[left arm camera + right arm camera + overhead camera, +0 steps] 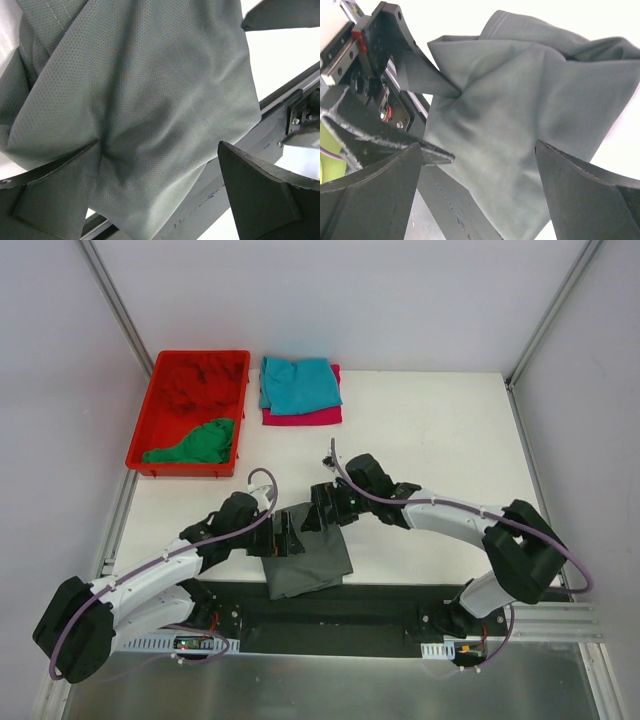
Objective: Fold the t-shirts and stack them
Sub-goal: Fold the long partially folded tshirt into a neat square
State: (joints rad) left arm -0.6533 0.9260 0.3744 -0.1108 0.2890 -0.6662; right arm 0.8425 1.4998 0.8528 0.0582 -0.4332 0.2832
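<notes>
Far left corner: bin (186, 469) holds red shirt (200, 380) and green shirt (195, 443). Left gripper (157, 145) spread over grey shirt (310, 565), which lies mid near edge, overhanging it. Far edge: teal shirt (298, 383) atop magenta shirt (310, 417). Right gripper (479, 147) spread, close beside the left, over the same shirt.

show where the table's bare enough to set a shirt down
Widest bare table: right of the teal-and-magenta stack, beyond the right gripper. A thin strip between red bin and left gripper. Crowded: near edge, both grippers at the dark grey shirt.
</notes>
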